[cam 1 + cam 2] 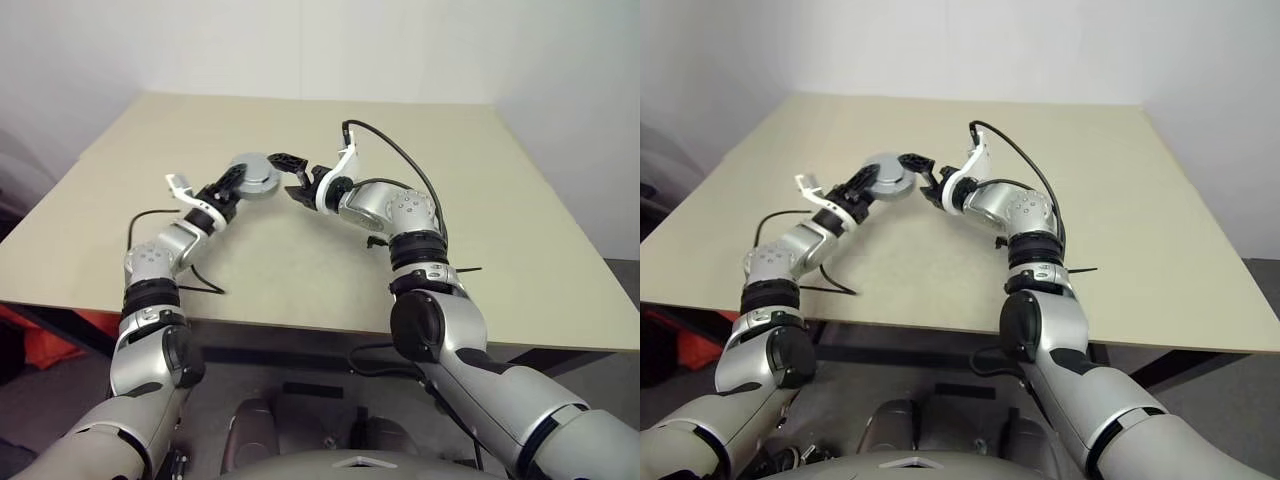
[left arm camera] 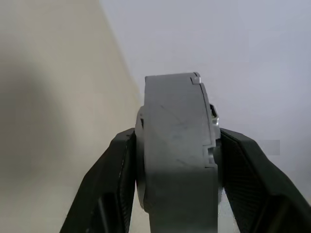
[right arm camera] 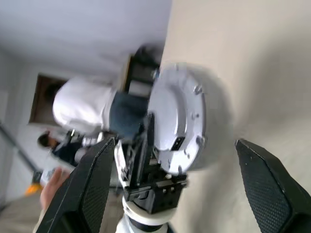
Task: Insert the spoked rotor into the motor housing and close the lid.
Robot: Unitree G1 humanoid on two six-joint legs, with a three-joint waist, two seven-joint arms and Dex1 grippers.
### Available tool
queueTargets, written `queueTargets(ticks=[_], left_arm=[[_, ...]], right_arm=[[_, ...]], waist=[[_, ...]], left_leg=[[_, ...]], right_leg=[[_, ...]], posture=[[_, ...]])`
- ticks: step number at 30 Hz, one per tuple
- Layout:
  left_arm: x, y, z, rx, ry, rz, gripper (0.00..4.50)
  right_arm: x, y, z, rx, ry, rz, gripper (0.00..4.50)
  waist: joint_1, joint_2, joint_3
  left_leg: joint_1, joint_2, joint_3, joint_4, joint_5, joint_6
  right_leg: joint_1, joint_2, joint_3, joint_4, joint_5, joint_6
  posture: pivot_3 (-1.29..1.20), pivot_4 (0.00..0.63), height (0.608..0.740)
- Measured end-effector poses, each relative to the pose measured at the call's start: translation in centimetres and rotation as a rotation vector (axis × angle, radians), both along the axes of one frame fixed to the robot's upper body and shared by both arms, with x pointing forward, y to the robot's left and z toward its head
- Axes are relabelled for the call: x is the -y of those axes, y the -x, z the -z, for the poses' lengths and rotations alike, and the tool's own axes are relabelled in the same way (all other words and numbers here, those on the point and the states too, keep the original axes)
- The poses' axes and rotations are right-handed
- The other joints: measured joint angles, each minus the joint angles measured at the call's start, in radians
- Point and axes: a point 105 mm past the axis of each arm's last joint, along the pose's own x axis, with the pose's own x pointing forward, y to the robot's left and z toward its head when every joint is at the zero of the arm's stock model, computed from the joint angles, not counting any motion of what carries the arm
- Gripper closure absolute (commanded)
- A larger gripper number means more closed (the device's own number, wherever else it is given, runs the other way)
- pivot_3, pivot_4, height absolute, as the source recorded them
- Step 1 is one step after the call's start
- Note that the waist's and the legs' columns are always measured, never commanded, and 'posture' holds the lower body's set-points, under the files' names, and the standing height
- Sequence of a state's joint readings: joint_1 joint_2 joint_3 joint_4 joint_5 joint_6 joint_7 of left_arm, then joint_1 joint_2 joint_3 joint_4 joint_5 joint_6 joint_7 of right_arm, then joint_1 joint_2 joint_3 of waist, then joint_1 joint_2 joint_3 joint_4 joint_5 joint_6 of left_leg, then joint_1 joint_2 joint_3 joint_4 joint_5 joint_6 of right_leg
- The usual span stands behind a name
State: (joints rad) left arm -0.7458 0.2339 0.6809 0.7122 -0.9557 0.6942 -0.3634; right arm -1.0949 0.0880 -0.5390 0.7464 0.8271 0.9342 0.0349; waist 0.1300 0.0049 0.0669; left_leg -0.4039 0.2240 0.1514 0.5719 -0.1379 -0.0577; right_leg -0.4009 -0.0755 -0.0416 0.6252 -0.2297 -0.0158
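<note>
Over the tan table, left tool clamps the motor housing; right tool gapes; right wrist view adds a person.

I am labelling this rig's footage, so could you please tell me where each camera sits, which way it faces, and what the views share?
Left and right eye views: on the head, facing forward and down over the beige table; both arms show.
Left wrist view: on the left wrist, looking along the left gripper, its jaws clamped on the round pale grey closed motor assembly, seen edge-on.
Right wrist view: on the right wrist, looking past the right gripper, jaws wide apart, at the assembly's flat face; a person in the background.
Shared: all views show the assembly held above the table.
</note>
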Motion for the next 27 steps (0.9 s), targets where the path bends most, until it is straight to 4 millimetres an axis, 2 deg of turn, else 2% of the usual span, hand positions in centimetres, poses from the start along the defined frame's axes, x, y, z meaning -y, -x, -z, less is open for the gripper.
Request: queueTargets(ticks=[4, 9, 13, 22, 27], left_arm=[[-4.4, 0.5, 1.8, -0.057, -0.030, -0.205, 2.23], [-7.5, 1.0, 2.0, -0.082, -0.033, -0.338, 2.23], [-8.6, 1.2, 2.5, -0.111, -0.025, -0.381, 2.23], [-9.7, 1.8, 5.3, -0.244, -0.010, -0.452, 2.23], [-10.4, 1.6, 5.2, -0.267, -0.023, -0.480, 2.23]], right_arm=[[1.7, -0.6, 0.0, 0.007, 0.018, 0.042, 0.04], [3.5, -0.8, 0.5, -0.006, 0.026, 0.069, 0.04], [5.0, -1.1, 1.0, -0.018, 0.030, 0.105, 0.04], [5.3, -0.9, 1.8, -0.045, 0.031, 0.104, 0.04], [5.2, -0.8, 2.0, -0.054, 0.037, 0.105, 0.04]], waist=[[0.001, 0.000, 0.000], [0.011, 0.000, 0.000], [0.021, 0.000, 0.000], [0.021, 0.000, 0.000], [0.020, 0.000, 0.000]], left_leg=[[-0.001, 0.000, -0.001, 0.000, 0.000, 0.000], [-0.001, 0.000, -0.001, 0.001, 0.000, 0.000], [0.000, 0.000, -0.001, 0.002, 0.000, 0.000], [0.000, 0.000, -0.001, 0.004, 0.001, -0.001], [0.001, 0.001, -0.001, 0.004, 0.001, -0.002]], right_leg=[[0.000, 0.000, -0.001, 0.000, 0.000, 0.000], [0.001, 0.000, -0.002, 0.000, 0.000, 0.000], [0.002, -0.001, -0.002, 0.000, 0.000, 0.001], [0.002, -0.001, -0.002, 0.001, 0.002, 0.001], [0.002, -0.001, -0.002, 0.002, 0.002, 0.001]], posture=[[0.00, 0.000, 0.740], [0.00, 0.000, 0.740], [0.00, 0.000, 0.740], [0.00, 0.000, 0.740], [0.00, 0.000, 0.740]])
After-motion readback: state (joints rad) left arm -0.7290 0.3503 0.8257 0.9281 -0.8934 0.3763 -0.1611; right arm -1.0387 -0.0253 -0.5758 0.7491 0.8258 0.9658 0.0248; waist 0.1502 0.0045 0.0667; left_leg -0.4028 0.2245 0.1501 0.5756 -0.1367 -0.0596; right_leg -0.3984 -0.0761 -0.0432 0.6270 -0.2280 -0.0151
